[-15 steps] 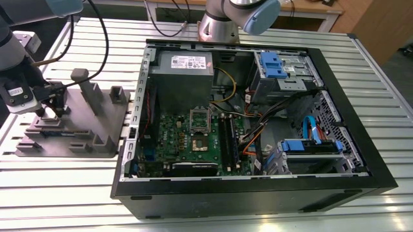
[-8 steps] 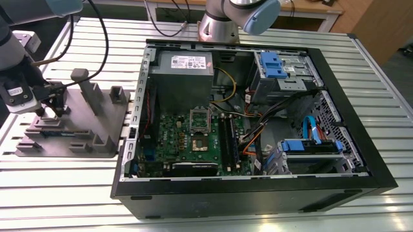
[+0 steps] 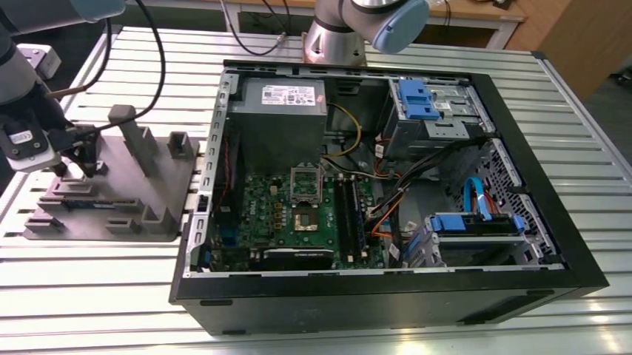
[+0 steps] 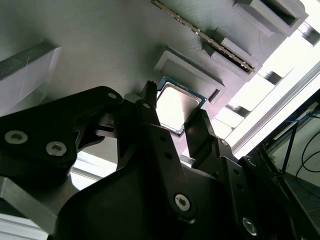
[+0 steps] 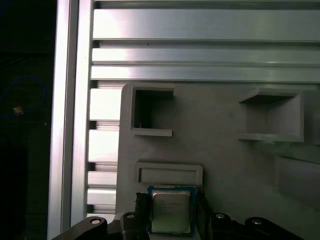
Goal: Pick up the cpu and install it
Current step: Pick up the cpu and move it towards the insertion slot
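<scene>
So the fingers (image 5: 142, 212) are clamped on the cpu (image 5: 171, 210) from both sides, right at the tray (image 5: 225, 150). The cpu's print is too tiny to read.

Low-reaching arm (image 3: 18, 81), end effector (image 3: 79, 170) pointing straight down.

The tray (image 3: 133, 174) sits on the table (image 3: 99, 296) at the exterior view's left, with the computer case (image 3: 395, 296) just beside it on the right. The gripper (image 3: 81, 171) stands over the tray's left part. The cpu (image 5: 171, 211) lies on the tray beneath it.
</scene>
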Controlling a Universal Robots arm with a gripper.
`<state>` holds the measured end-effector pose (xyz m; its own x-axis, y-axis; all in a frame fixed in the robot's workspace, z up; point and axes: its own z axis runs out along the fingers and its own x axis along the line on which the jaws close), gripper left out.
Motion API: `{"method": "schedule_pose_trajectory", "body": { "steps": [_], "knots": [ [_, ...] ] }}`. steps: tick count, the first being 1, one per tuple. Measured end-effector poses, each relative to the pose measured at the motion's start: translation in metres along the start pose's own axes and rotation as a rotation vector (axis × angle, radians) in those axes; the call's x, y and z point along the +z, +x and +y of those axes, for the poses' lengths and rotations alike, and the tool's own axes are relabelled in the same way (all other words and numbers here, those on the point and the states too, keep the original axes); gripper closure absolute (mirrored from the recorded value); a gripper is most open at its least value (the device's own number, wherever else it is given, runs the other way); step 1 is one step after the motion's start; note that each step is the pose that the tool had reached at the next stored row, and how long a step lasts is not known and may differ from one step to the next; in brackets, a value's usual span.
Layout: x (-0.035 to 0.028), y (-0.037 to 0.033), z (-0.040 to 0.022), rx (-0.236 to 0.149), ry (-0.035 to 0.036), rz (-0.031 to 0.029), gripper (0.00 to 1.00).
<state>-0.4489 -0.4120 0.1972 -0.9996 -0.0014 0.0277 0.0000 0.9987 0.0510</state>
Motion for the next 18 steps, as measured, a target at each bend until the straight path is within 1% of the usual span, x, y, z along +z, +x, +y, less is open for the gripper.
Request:
{"method": "schedule_pose_trajectory", "body": {
  "steps": [6, 11, 13, 18],
  "knots": [
    [-0.0020, 0.0001, 0.0001, 0.000, 0.0000, 0.0000, 0.53],
    [-0.0025, 0.0001, 0.0001, 0.000, 0.0000, 0.0000, 0.53],
    [-0.0044, 0.0001, 0.0002, 0.000, 0.0001, 0.0001, 0.53],
    [-0.0054, 0.0001, 0.0003, 0.000, 0.0001, 0.0001, 0.53]
  ]
}}
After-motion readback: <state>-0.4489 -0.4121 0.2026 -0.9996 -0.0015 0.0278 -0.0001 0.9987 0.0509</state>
